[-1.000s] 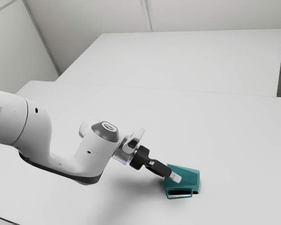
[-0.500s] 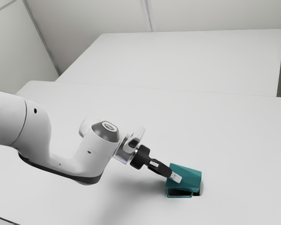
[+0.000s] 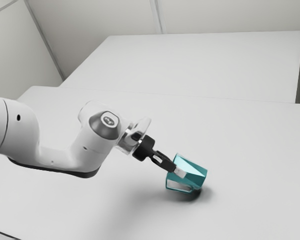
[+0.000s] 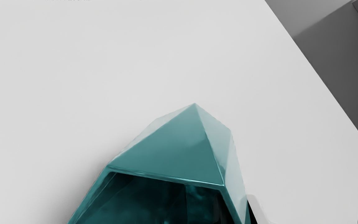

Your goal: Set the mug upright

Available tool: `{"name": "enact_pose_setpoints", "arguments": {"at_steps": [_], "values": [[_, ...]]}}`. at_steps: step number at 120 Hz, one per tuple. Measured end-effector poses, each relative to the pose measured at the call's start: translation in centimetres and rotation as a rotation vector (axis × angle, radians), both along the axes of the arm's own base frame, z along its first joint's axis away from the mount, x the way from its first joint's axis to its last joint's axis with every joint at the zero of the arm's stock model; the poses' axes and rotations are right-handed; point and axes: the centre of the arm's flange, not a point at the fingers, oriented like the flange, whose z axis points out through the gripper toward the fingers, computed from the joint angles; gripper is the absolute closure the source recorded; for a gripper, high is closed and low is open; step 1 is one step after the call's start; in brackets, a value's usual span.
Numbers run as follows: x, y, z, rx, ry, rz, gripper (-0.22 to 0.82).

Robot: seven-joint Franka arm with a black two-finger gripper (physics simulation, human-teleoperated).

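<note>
The tool (image 3: 180,172) grips the tilted mug (image 3: 194,176) by its wall, over the near part of the tabletop (image 3: 255,175), toward the exterior view's right.

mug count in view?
1. The teal mug is at the tips of the gripper, tilted, over the table; its open mouth shows in the wrist view. The arm could hide another in the exterior view.

Teal faceted mug (image 3: 194,178), tilted
</note>
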Motion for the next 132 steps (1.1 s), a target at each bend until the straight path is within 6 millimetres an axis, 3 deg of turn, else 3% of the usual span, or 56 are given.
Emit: {"name": "enact_pose_setpoints", "arguments": {"at_steps": [13,31,43,82,132], "values": [[1.0,1.4,1.1,0.083,-0.021,-0.034,0.74],[3.2,1.6,5.4,0.225,-0.067,-0.141,0.75],[3.6,2.0,6.9,0.328,-0.051,-0.184,0.76],[3.8,3.9,8.1,0.635,0.017,-0.181,0.78],[4.9,6.7,8.6,0.849,0.039,-0.038,0.78]]}}
